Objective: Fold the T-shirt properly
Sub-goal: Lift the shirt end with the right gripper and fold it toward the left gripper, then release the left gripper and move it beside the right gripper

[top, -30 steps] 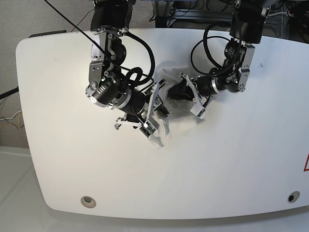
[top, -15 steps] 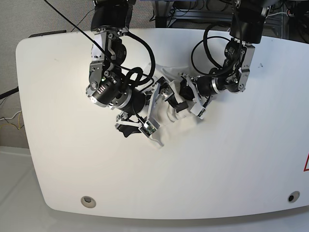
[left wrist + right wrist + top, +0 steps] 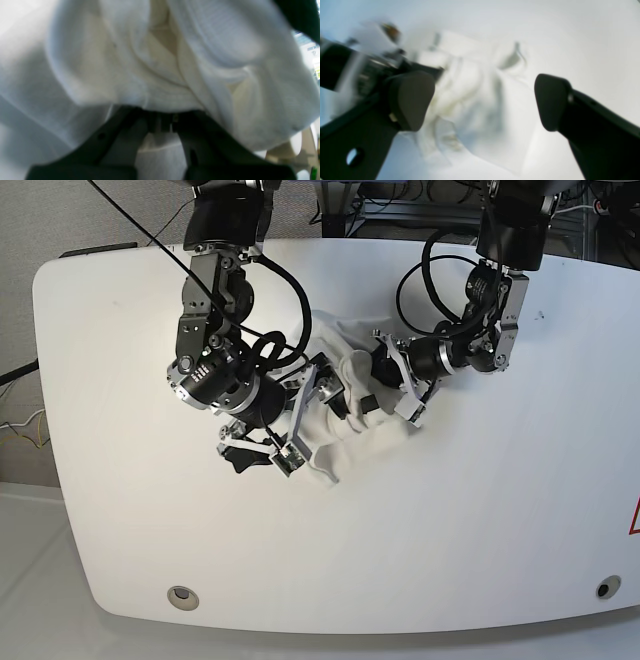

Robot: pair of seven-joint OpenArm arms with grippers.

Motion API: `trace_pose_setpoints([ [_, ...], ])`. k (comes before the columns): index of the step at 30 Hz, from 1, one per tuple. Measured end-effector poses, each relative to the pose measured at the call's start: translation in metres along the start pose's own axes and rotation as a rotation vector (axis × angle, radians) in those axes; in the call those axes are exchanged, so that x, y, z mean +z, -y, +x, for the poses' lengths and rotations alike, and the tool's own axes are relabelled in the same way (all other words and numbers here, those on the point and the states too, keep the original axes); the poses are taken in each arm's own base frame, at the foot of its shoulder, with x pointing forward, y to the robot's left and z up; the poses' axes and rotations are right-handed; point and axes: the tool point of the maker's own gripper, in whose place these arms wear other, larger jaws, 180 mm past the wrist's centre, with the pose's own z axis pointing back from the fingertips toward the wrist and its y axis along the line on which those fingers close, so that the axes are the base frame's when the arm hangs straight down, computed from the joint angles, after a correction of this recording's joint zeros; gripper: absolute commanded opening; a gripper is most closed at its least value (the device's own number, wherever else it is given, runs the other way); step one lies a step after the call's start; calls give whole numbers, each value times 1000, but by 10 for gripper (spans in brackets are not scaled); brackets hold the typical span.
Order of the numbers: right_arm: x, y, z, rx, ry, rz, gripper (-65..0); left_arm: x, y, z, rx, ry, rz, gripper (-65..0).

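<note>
The white T-shirt [image 3: 350, 442] lies crumpled in a small heap on the tabletop between the two arms. In the left wrist view its folds [image 3: 175, 62] fill the frame, and my left gripper [image 3: 162, 121] is shut on a bunch of the cloth. In the base view that gripper [image 3: 372, 385] sits at the heap's right side. My right gripper [image 3: 288, 423] stands wide open over the heap's left side. Its two dark pads [image 3: 410, 100] are far apart, with nothing between them and the blurred shirt [image 3: 495, 120] beyond.
The glossy white table [image 3: 500, 510] has two small round holes near its front edge [image 3: 181, 595] [image 3: 607, 587]. Black cables loop from both arms at the back. A red mark [image 3: 635, 520] shows at the right edge.
My right gripper has opened wide, let go of the cloth and moved slightly to my right. The shirt has slumped onto the table. The left gripper keeps its hold.
</note>
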Motion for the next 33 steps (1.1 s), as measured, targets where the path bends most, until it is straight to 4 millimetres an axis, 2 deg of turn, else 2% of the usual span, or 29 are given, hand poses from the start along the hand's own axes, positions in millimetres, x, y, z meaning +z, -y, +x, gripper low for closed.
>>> trace_pose_setpoints([
  [4, 1, 7, 2, 8, 0, -22, 0, 4, 1, 8, -40, -21, 6, -638],
  [12, 3, 16, 1, 22, -10, -46, 0, 35, -12, 49, -112, 44, 84, -638],
  [17, 3, 15, 3, 22, -4, -45, 0, 48, -19, 67, -150, 45, 122, -638],
  [24, -1, 15, -3, 15, -22, -37, 0, 70, -33, 79, -170, 48, 187, -638],
  [29, -8, 11, -11, 0, -47, -15, 0, 76, -31, 91, -208, 62, 194, -638],
  [33, -10, 12, -16, -7, -62, -10, 0, 76, -29, 93, -219, 53, 192, -638],
])
